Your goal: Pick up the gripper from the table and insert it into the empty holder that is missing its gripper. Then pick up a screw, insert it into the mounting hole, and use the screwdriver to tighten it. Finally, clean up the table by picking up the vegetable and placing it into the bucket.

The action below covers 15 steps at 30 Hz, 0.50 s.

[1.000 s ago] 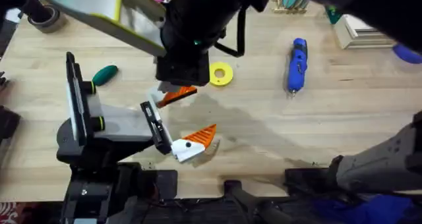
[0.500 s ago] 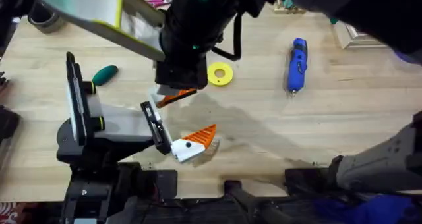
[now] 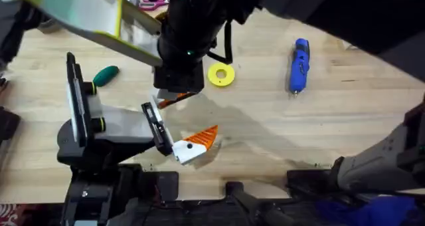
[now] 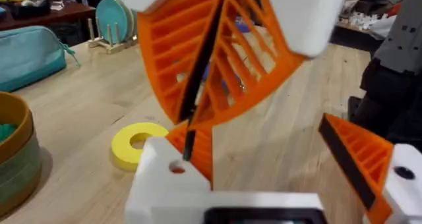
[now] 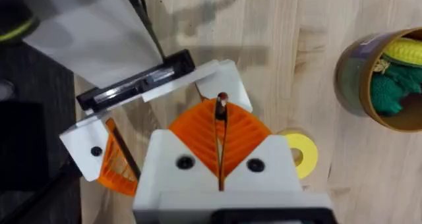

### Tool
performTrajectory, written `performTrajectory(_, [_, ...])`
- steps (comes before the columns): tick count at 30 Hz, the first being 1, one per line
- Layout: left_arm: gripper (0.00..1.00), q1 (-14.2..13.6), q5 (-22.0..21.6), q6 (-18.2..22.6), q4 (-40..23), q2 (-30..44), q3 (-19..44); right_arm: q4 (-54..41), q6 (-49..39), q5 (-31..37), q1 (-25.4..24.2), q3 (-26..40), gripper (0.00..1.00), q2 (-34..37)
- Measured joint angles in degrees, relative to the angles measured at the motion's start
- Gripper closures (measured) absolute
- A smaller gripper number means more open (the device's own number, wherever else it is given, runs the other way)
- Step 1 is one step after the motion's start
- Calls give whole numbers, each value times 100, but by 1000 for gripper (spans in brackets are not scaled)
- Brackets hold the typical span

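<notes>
While my right end effector [image 5: 219,115] hangs over the left arm's fingers, its orange ribbed pads [image 4: 198,59] are clenched on a thin dark screw [image 4: 198,145]. The screw sits just above the light wooden worktop [image 3: 265,119], its lower end right at the white plastic holder's mounting hole. I cannot tell whether it has seated or only touches.

My left end effector [image 4: 264,165] is spread wide and grasps nothing. Both fingers carry their orange triangular tips, but one still lacks its screw.

From the left wrist view, the screw's long axis runs steeply down from the pads to the holder's mounting hole, leaning a little off the hole's own line. From the right wrist view, its dark end [image 5: 221,99] pokes out past the pad tips, pointing at the holder's white face [image 5: 227,76].

To do this well, I judge I need to square that lean first, so screw and mounting hole share one line. Then I press straight along that axis, slowly, with the left arm held rigid. A sideways push could jam it or lever it out of the pads. I release only once it is fully home.

The blue cylindrical screwdriver [image 3: 299,65] lies well apart. The dark green oval vegetable [image 3: 105,74] and the olive-yellow bucket [image 5: 349,79] wait for later.
</notes>
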Motion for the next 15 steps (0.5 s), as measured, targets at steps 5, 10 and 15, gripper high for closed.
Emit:
performTrajectory(5, [15, 0, -1, 0, -1, 2, 0, 0, -32, -1, 0, -8, 995, 0])
performTrajectory(10, [15, 0, -1, 0, 0, 1, 0, 12, -115, 1, 0, -54, 995, 1])
performTrajectory(15, [15, 0, -1, 0, -1, 0, 0, 15, -150, 1, 0, -82, 995, 0])
